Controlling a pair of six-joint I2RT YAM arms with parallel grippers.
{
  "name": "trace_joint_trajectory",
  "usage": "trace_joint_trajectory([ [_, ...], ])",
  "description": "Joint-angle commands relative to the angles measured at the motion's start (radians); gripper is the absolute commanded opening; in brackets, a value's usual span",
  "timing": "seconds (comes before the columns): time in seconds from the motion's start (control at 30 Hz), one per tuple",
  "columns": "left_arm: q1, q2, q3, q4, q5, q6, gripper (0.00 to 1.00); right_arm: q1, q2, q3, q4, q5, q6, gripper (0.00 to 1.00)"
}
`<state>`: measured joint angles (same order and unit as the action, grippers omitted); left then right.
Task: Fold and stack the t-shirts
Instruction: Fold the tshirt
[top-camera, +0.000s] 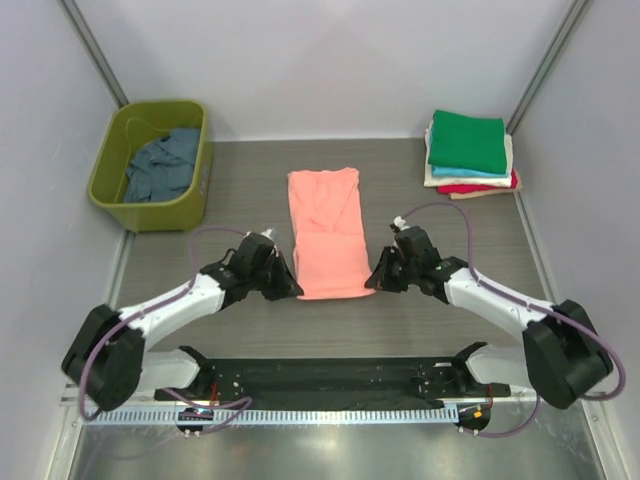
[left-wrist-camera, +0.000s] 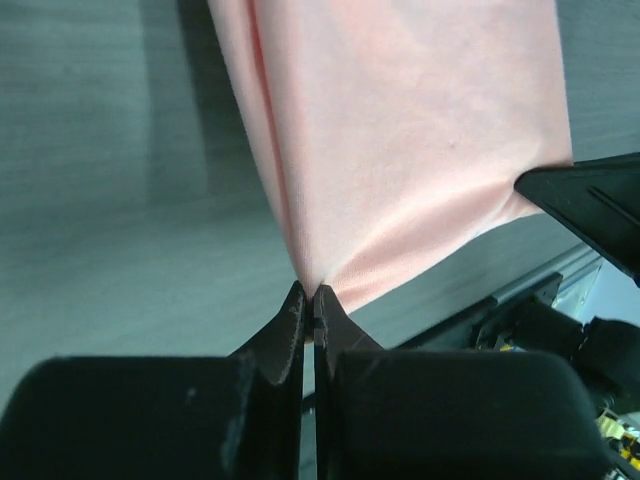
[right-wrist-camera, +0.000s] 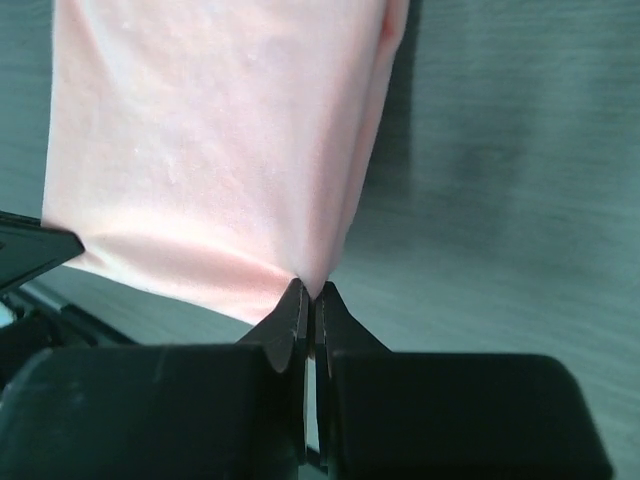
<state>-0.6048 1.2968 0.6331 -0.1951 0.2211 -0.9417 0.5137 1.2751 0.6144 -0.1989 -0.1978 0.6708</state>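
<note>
Salmon-pink t-shirt (top-camera: 325, 232) flat on the middle of the table (top-camera: 240, 180), folded into a long narrow strip, one short end nearest the arms. Near left corner pinched between the pressed-together fingers of the left gripper (left-wrist-camera: 308, 297); near right corner pinched likewise by the right gripper (right-wrist-camera: 310, 292). Far right, a stack of folded shirts (top-camera: 468, 150), green on top. Far left, an olive tub (top-camera: 198, 195) with a slate-blue shirt (top-camera: 160, 168) crumpled inside

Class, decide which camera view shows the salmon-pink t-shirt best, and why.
Top external: it shows the whole salmon-pink t-shirt, a long folded strip. The wrist views show only its near corners, pinched by the left end effector and right end effector.
</note>
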Motion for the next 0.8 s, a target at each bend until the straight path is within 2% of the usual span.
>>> trace_joint_trajectory([
  [0.0, -0.045, -0.151, -0.013, -0.206, -0.092, -0.032, 0.0, 0.038, -0.103, -0.011, -0.158, 0.038, -0.021, 0.01],
  [0.1, -0.072, -0.25, -0.006, -0.33, -0.134, -0.04, 0.0, 0.092, -0.177, -0.016, -0.239, 0.073, 0.013, 0.01],
  [0.23, -0.101, -0.37, 0.0, -0.443, -0.155, -0.074, 0.0, 0.228, -0.258, 0.007, -0.327, 0.142, 0.084, 0.01],
  [0.43, -0.167, -0.494, 0.082, -0.613, -0.213, -0.121, 0.0, 0.325, -0.379, 0.079, -0.476, 0.233, 0.162, 0.01],
  [0.57, -0.174, -0.485, 0.166, -0.675, -0.333, -0.074, 0.0, 0.333, -0.381, 0.155, -0.51, 0.311, 0.129, 0.01],
  [0.77, -0.173, -0.345, 0.368, -0.711, -0.442, -0.014, 0.0, 0.333, -0.231, 0.367, -0.557, 0.532, 0.05, 0.01],
])
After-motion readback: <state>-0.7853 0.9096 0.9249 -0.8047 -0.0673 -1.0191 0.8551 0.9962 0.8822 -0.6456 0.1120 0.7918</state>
